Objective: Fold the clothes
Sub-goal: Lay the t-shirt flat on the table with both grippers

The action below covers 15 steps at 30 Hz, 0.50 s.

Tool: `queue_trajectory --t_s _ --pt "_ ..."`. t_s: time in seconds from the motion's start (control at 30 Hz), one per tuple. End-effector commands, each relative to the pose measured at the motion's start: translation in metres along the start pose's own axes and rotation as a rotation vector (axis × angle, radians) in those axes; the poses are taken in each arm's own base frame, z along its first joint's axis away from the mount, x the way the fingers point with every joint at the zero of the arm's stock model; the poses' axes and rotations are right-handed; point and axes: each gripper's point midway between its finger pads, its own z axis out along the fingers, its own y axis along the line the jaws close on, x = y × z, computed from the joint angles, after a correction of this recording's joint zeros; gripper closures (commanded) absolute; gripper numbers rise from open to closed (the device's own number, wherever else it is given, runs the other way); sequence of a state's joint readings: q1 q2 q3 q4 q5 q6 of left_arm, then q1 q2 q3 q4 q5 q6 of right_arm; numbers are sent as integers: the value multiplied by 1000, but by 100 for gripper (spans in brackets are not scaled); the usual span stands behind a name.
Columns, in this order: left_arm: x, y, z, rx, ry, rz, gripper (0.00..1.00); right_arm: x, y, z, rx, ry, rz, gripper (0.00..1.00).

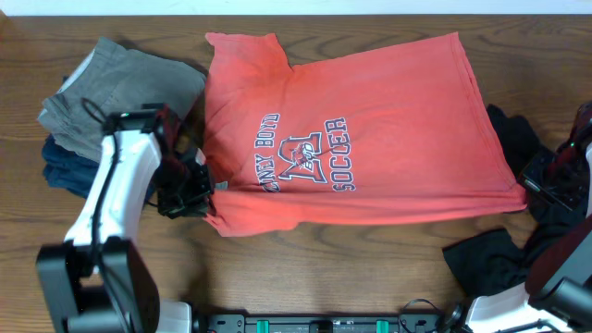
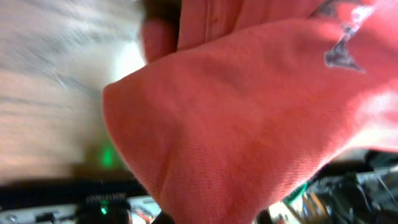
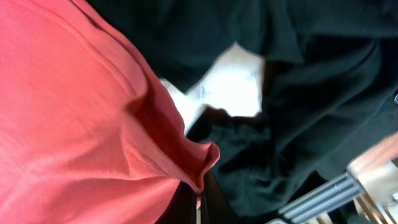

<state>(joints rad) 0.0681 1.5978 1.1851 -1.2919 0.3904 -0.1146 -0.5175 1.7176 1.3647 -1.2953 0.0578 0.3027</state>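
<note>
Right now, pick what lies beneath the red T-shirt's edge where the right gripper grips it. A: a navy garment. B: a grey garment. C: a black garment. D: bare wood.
C: the right wrist view shows the right gripper pinching the red T-shirt over a black garment; the grey garment and navy garment lie across the shirt from it.

Robot test lab.
Two robot arms [image 1: 111, 203] stand at a wooden table [image 1: 370, 268] with clothes [image 1: 370, 102] on it, a black wired rail [image 1: 305, 325] along its near edge.
</note>
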Motion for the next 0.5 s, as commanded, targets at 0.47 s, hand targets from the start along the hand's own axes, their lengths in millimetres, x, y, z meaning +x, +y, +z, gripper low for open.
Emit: queue_trajectory --t_s 0.47 --pt "-66 -22 -17 127 -285 -74 94 -47 85 -15 -240 -274 -153 99"
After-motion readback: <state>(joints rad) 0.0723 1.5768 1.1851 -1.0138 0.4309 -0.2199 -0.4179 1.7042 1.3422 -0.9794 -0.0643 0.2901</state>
